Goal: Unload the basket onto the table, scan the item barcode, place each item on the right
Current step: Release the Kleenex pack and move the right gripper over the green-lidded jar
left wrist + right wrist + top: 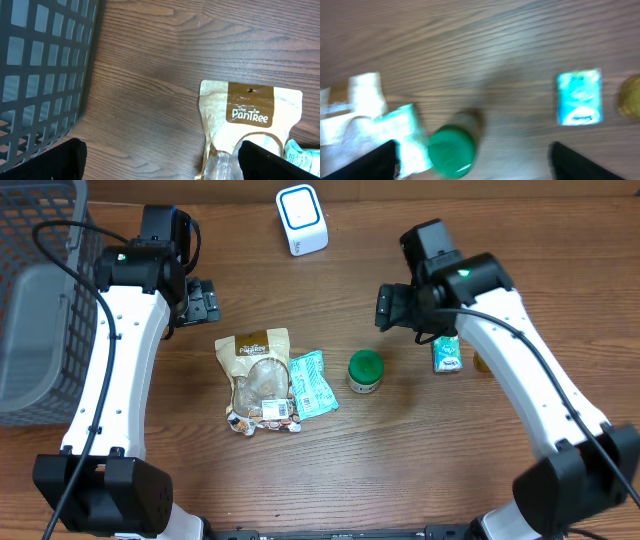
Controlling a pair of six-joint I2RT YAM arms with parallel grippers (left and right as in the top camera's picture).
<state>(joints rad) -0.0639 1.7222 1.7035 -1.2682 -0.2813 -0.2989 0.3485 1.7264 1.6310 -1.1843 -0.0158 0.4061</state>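
Tools are both released, our right tool (388,308) and left tool (203,302) grasping nothing. We see the green-lidded jar (451,151) on the bench (420,450) just ahead of the right tool, the white scanner (301,218) well apart.

"The PanTree" is printed in white on the dark band of the brown pouch (250,117); no other print can be read.

Green-lidded jar (365,371) standing upright; white, blue-faced scanner (301,220) well apart.
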